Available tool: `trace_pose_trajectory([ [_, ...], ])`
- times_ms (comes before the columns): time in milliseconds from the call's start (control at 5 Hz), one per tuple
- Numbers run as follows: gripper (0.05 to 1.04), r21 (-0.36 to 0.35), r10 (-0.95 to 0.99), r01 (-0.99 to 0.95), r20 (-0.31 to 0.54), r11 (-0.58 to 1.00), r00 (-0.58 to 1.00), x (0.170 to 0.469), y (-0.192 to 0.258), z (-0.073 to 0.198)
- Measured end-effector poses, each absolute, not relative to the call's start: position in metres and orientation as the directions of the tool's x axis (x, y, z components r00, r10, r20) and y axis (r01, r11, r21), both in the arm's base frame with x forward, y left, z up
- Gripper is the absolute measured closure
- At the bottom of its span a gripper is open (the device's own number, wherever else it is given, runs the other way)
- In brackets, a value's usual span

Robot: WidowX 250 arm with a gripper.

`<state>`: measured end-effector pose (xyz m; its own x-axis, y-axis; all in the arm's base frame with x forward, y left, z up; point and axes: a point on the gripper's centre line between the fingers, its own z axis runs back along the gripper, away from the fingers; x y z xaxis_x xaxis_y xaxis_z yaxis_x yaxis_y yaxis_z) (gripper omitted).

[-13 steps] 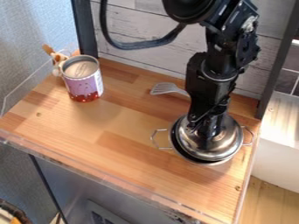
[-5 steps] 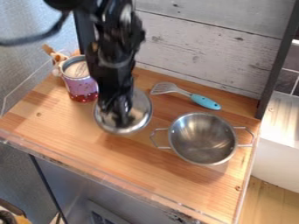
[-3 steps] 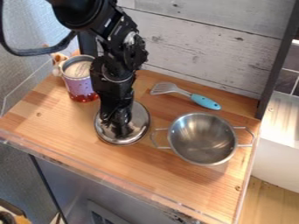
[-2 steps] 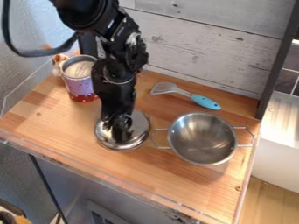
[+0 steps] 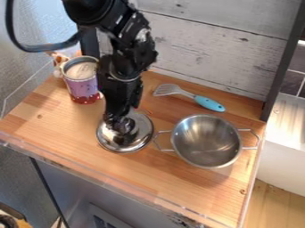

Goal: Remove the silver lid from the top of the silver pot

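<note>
The wooden counter is backed by white-grey planks; at left, above the silver lid, the gripper is seen, its jaw state unreadable.

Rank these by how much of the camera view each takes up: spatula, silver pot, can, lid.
1. Silver pot
2. Lid, judged by its outline, as the hand covers part of it
3. Can
4. Spatula, long but thin

Bright, soft light puts glints on the pot and lid, pale glare on the right-hand ledge.
</note>
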<state>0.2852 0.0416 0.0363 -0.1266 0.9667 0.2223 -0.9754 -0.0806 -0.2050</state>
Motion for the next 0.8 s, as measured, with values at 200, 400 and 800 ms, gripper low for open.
trace_pose_trajectory([
  [200,0.078,-0.228,0.964,-0.970,0.227,-0.083,-0.136,0.290,0.040,0.056],
  [400,0.083,-0.266,0.967,-0.960,0.208,-0.088,-0.146,0.295,0.033,0.085],
  [800,0.083,-0.300,0.977,-0.951,0.168,-0.075,-0.130,0.298,0.027,0.110],
])
